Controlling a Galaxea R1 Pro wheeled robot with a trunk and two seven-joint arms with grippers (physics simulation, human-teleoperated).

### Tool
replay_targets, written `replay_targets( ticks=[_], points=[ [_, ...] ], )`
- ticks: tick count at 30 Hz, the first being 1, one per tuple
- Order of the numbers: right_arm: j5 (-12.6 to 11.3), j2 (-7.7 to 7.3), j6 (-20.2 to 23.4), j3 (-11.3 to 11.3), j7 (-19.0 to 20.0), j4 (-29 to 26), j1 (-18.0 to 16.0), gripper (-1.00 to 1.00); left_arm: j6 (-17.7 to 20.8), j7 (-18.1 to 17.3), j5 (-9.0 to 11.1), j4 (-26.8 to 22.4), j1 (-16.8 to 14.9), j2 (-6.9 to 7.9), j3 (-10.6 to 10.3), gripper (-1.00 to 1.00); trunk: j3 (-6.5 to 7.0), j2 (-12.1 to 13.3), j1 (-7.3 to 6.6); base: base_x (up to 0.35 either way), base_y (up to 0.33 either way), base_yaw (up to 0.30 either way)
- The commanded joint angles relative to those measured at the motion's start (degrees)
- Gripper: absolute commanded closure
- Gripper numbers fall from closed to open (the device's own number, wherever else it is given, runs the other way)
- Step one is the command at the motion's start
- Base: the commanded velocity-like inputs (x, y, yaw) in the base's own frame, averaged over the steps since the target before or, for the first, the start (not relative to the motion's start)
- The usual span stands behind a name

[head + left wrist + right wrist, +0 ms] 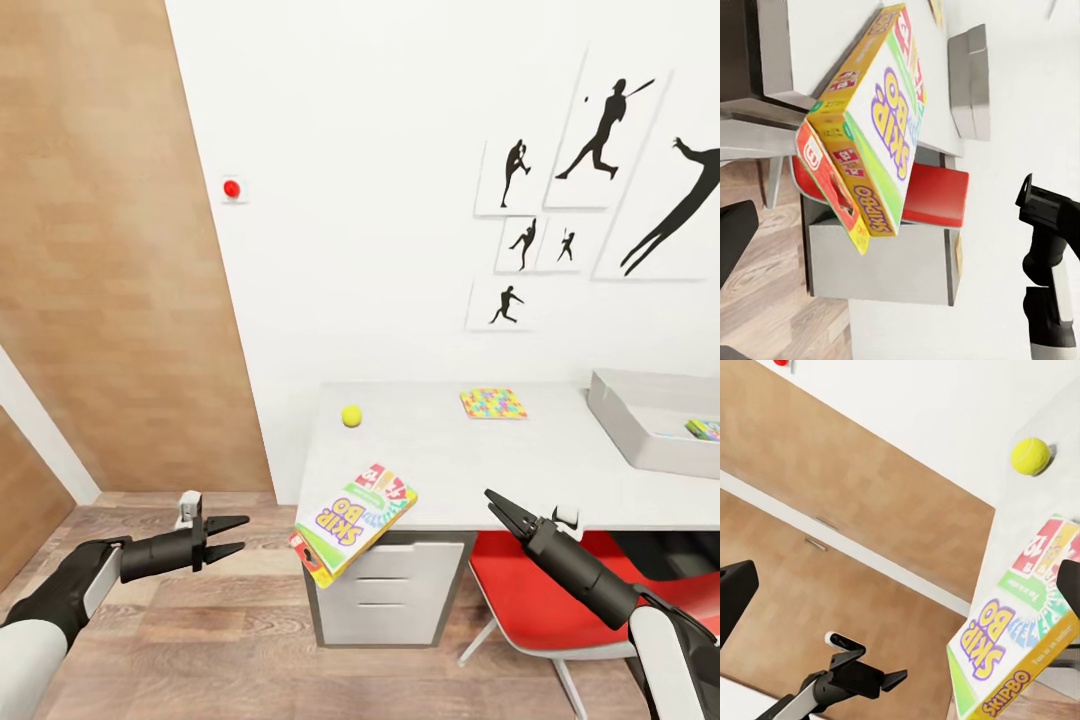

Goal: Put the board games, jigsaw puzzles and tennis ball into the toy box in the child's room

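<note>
toy box [640, 440]: one toy in (others unseen) | Skip-Bo game [352, 520] overhanging bench [450, 470] edge | ball [351, 416], puzzle [493, 403] left | left tool [236, 536], right tool [497, 508] spread, empty

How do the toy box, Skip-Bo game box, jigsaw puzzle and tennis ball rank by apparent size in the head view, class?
1. toy box, though cut off at the frame edge
2. Skip-Bo game box, nearer the camera, so enlarged
3. jigsaw puzzle
4. tennis ball
</note>
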Motion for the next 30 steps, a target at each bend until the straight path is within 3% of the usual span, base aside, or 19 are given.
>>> replay_targets(
  ticks=[1, 21, 30],
  points=[
    [-0.10, 0.00, 0.31, -0.06, 0.11, 0.00, -0.05, -1.00, 0.50, -0.12, 0.15, 0.00, -0.03, 0.04, 0.03, -1.00, -0.25, -0.46, 0.23, 0.000, 0.000, 0.000],
    [-0.10, 0.07, 0.12, 0.03, 0.04, 0.00, -0.08, -1.00, 0.35, -1.27, 0.31, 0.00, -0.03, 0.28, 0.02, -1.00, -3.84, -8.48, 4.62, 0.000, 0.000, 0.000],
    [-0.10, 0.07, 0.20, 0.03, 0.10, 0.00, -0.08, -1.00, 0.10, -1.23, 0.48, 0.00, -0.03, 0.24, 0.24, -1.00, -3.84, -8.48, 4.62, 0.000, 0.000, 0.000]
  ],
)
